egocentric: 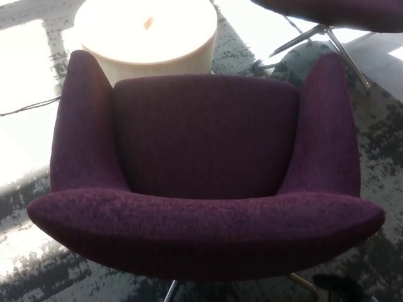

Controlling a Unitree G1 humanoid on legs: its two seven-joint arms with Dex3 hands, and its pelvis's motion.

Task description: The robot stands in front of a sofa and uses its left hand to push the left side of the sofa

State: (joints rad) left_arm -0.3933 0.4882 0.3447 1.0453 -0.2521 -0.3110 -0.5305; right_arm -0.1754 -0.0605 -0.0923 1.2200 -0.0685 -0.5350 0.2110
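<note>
Grey mottled carpet [378,145], sunlit at far left, under a plum upholstered tub sofa [204,170] viewed from behind and above.

Sofa fills the middle of the view: its curved backrest lies nearest, the seat cushion beyond it, and one raised arm on each side, the left arm [82,126] at scene left. Its fabric looks coarse-woven and unmarked; metal legs show just beneath the near edge. A round cream side table [148,34] stands just beyond the far left corner, and a second plum seat on metal legs [327,16] sits at far right. The left robot hand is not in view, so whether its fingers are released, clenched or grasping cannot be told. The push appears not yet begun; the next move calls for the left hand to reach the left arm and press against it.
</note>
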